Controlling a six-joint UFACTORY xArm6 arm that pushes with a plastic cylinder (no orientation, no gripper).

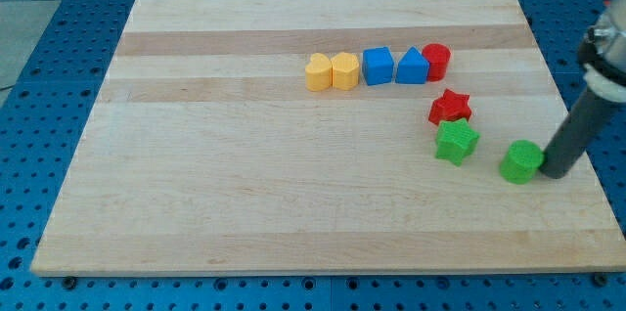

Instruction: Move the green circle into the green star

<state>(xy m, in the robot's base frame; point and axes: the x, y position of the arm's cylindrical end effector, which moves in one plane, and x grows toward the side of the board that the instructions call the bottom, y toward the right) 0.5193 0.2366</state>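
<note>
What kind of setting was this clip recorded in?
Likely a robotics lab bench: a wooden board sits on a blue perforated table, small blocks like the green circle lie on it, with my tip just right of that circle.

Two yellow blocks [332,71], two blue [395,66], two red [443,83], two green [489,152] (eight total).

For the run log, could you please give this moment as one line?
my tip: touching green circle, on its right | green star: left of circle, apart | push: not yet complete
</note>
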